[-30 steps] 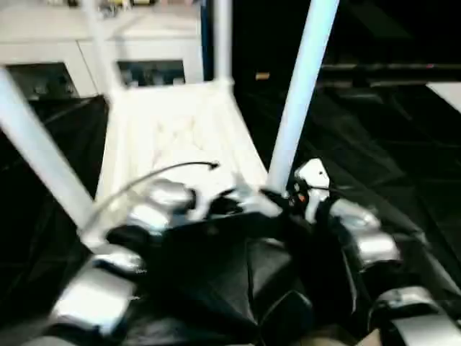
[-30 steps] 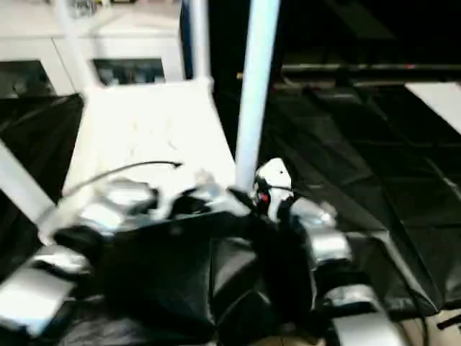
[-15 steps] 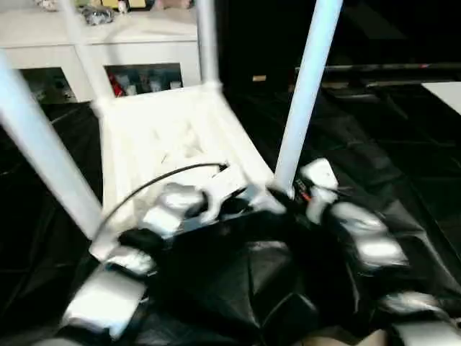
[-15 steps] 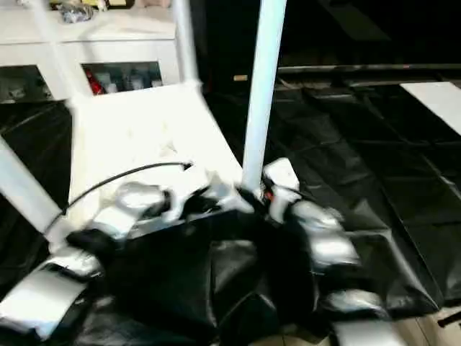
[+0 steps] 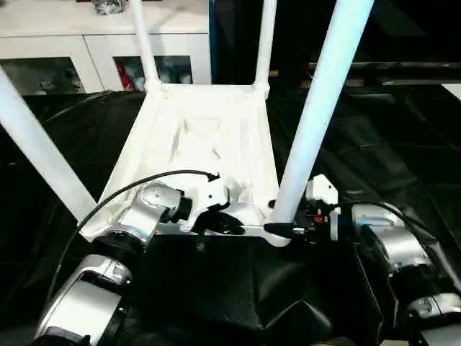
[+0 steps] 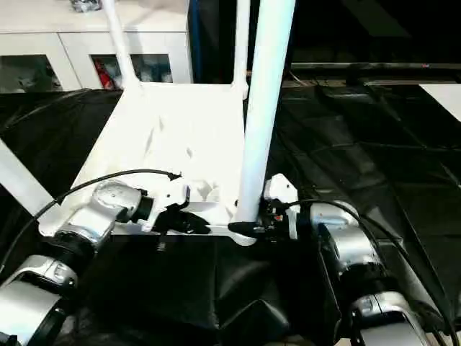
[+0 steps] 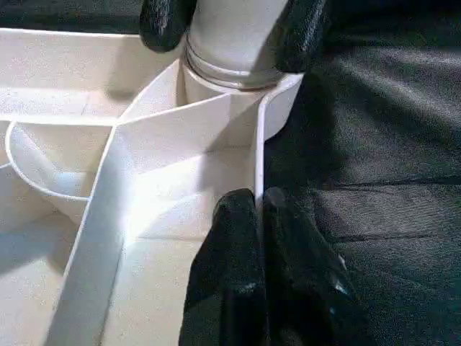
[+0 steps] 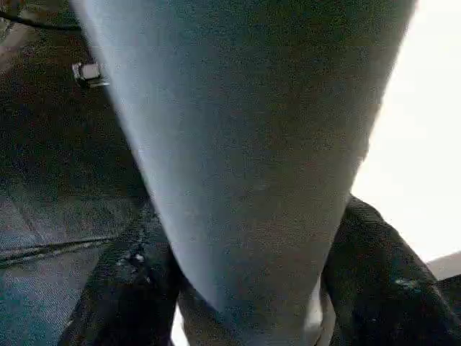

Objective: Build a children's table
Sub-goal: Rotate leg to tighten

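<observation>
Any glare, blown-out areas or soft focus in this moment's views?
Left eye view: tabletop glares white, washing out its ribs; black sheet shows soft sheen. Left wrist view: ribs crisp with clear shadows, left gripper close and slightly soft. Right wrist view: leg too near, out of focus; the tabletop beside it blown out white.

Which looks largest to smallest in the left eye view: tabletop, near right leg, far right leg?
1. tabletop
2. near right leg, though its nearness to the camera enlarges it
3. far right leg
</observation>
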{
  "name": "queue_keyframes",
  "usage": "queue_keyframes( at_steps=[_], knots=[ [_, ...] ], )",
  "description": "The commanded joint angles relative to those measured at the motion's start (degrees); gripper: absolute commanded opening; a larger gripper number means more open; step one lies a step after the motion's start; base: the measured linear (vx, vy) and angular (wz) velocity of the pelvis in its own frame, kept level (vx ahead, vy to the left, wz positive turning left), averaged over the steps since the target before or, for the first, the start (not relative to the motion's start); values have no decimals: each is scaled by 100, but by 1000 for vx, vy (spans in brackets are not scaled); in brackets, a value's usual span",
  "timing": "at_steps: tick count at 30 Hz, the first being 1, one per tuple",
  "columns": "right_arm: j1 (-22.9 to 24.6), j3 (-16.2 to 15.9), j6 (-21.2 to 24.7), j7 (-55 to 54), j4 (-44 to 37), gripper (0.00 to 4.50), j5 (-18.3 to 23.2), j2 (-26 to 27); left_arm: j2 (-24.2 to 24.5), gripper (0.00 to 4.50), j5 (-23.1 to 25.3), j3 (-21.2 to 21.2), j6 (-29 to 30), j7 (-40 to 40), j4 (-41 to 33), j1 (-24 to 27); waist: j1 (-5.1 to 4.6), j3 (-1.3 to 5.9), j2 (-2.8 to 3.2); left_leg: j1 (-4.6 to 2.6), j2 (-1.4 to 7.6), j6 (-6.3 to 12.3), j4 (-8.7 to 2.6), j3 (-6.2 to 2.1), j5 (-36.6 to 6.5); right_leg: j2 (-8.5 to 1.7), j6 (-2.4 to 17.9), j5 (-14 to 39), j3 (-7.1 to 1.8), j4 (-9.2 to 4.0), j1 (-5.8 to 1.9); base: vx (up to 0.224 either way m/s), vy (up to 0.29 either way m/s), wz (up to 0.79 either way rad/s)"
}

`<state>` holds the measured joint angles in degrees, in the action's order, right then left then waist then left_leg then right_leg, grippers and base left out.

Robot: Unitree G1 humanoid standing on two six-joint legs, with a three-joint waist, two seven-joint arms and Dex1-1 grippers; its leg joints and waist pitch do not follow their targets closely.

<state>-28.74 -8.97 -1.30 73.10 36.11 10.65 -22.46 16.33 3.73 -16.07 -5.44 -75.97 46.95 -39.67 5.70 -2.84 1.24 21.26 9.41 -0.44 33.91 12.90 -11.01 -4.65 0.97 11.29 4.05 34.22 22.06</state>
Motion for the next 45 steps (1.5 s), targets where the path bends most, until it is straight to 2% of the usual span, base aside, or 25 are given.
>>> queue_keyframes(
  at_steps=[1, 7, 10, 11, 12, 13, 14, 16, 17, 20, 21, 22, 24, 25, 27, 29, 30, 33, 36, 37, 38, 39, 42, 43, 45],
  knots=[
    [-6, -63, 95, 92, 41, 232, -39, 2, -9, 0, -223, 63, -6, -124, -44, 115, -1, 306, -133, -114, 515, 300, -436, -274, -1222, -568, 1237, 1735, -322, -441, -148, 0, 0, 0],
    [5, -87, 113, 152, 66, 210, 3, 61, -20, 0, -220, 85, 10, -87, -87, 159, -13, 297, -141, -116, 514, 241, -444, -276, -1263, -569, 1239, 1748, -329, -447, -150, 0, 0, 0],
    [125, -34, 96, -62, 35, 209, 2, 148, -141, 0, -179, 132, -47, 248, 4, 141, -24, 288, -133, -117, 511, 231, -443, -276, -1292, -570, 1236, 1782, -333, -459, -146, 0, 0, 0],
    [161, 33, 98, -329, 99, 208, -19, 236, -224, 0, -115, 154, -19, 539, 94, 99, -26, 288, -110, -117, 508, 216, -444, -281, -1315, -570, 1233, 1810, -333, -458, -148, 0, 0, 0],
    [169, 54, 99, -413, 123, 208, -26, 264, -248, 0, -94, 160, -7, 627, 120, 86, -40, 271, -127, -135, 507, 188, -452, -278, -1417, -562, 1203, 1951, -335, -486, -127, 0, 0, 0],
    [176, 127, 23, -948, 304, 206, -158, 398, -361, 0, 27, 167, 17, 1053, 282, 8, -55, 270, -113, -138, 504, 137, -460, -292, -1499, -573, 1170, 2118, -336, -505, -137, 0, 0, 0],
    [176, 127, 23, -948, 304, 206, -158, 398, -361, 0, 27, 167, 17, 1053, 282, 8, -74, 259, -112, -137, 500, 105, -465, -295, -1562, -572, 1141, 2238, -338, -519, -121, 0, 0, 0],
    [192, 243, -19, -1803, 569, 206, -332, 617, -566, 0, 147, 203, 51, 1668, 521, -108, -122, 248, -72, -187, 494, -59, -480, -329, -1825, -577, 1056, 2593, -334, -564, -83, 0, 0, 0],
    [210, 351, 15, -2576, 740, 206, -439, 843, -781, 0, 171, 249, 85, 2078, 677, -199, -159, 234, -93, -187, 485, -136, -498, -352, -1961, -579, 981, 2790, -325, -594, -93, 0, 0, 0],
    [203, 450, 44, -3255, 879, 204, -484, 1125, -1017, 0, 195, 271, 128, 2443, 816, -299, -258, 214, -84, -204, 443, -129, -488, -381, -2241, -589, 759, 3341, -313, -679, -57, 0, 0, 0],
    [129, 504, 82, -3821, 1028, 204, -539, 1389, -1219, 0, 220, 272, 181, 2734, 937, -393, -281, 216, -50, -220, 426, -116, -474, -403, -2322, -597, 683, 3569, -300, -708, -43, 0, 0, 0],
    [66, 529, 111, -4117, 1119, 204, -555, 1561, -1343, 0, 221, 270, 225, 2853, 999, -446, -336, 202, -60, -222, 417, -145, -478, -419, -2457, -592, 620, 3743, -281, -731, -19, 0, 0, 0],
    [19, 536, 133, -4286, 1168, 204, -581, 1658, -1404, 0, 231, 269, 225, 2928, 1042, -480, -387, 180, -30, -266, 401, -178, -477, -441, -2752, -572, 507, 3987, -227, -784, 8, 0, 0, 0],
    [-72, 486, 144, -4436, 1239, 204, -664, 1804, -1503, 0, 226, 282, 203, 2968, 1113, -538, -428, 206, 5, -294, 415, -204, -512, -471, -3026, -557, 452, 3846, -195, -800, -9, 0, 0, 0],
    [-100, 460, -45, -4295, 1221, 204, -670, 1881, -1533, 0, 250, 261, 153, 2914, 1146, -569, -471, 212, 15, -247, 420, -206, -561, -489, -3144, -548, 471, 3613, -186, -779, -38, -11, 29, -5],
    [-98, 474, -119, -4197, 1199, 258, -634, 1893, -1528, 0, 253, 250, 137, 2866, 1152, -573, -469, 221, 21, -282, 430, -222, -567, -475, -3244, -565, 517, 3473, -205, -790, -14, 0, 0, 0],
    [-92, 489, -136, -3991, 1137, 258, -547, 1863, -1487, 0, 264, 234, 89, 2772, 1139, -563, -468, 225, 24, -277, 431, -222, -569, -475, -3228, -572, 550, 3397, -210, -784, -23, 0, 0, 0],
    [-34, 404, -173, -3292, 901, 289, -447, 1634, -1319, 0, 256, 196, -14, 2371, 1067, -503, -437, 239, 0, -232, 437, -84, -583, -447, -3011, -587, 725, 2948, -261, -751, -65, 0, 0, 0],
    [85, 265, -75, -2637, 604, 289, -364, 1361, -1181, 0, 203, 156, -92, 1980, 949, -430, -384, 253, -6, -218, 444, 40, -581, -399, -2673, -584, 900, 2520, -308, -713, -89, 0, 0, 0],
    [131, 207, -22, -2367, 492, 289, -316, 1245, -1128, 0, 179, 140, -95, 1828, 905, -404, -344, 276, -5, -154, 468, 170, -584, -375, -2215, -593, 1078, 2015, -320, -641, -157, 0, 0, 0],
    [260, 73, 75, -1617, 207, 289, -204, 857, -928, 0, 151, 64, -207, 1382, 801, -338, -327, 277, -19, -151, 465, 219, -577, -357, -2108, -581, 1109, 1944, -310, -632, -171, 0, 0, 0],
    [308, 33, 101, -1352, 105, 289, -165, 713, -855, 0, 136, 42, -256, 1215, 768, -315, -262, 284, -14, -147, 491, 317, -553, -327, -1929, -595, 1154, 1813, -314, -612, -191, 0, 0, 0],
    [389, -50, 194, -769, -114, 289, -80, 351, -651, 0, 34, 26, -281, 746, 632, -251, -206, 290, -33, -151, 489, 388, -533, -298, -1787, -594, 1216, 1795, -320, -590, -172, 0, 0, 0],
    [400, -93, 237, -390, -177, 289, -69, 109, -486, 0, -37, 18, -246, 355, 515, -205, -147, 300, -41, -154, 494, 418, -511, -290, -1621, -605, 1256, 1713, -330, -569, -169, 0, 0, 0],
    [394, -101, 234, -270, -172, 289, -85, 40, -430, 0, -48, 12, -231, 217, 480, -190, -113, 310, -31, -169, 500, 421, -494, -276, -1515, -591, 1331, 1527, -341, -530, -142, 29, -21, 4]
  ],
)
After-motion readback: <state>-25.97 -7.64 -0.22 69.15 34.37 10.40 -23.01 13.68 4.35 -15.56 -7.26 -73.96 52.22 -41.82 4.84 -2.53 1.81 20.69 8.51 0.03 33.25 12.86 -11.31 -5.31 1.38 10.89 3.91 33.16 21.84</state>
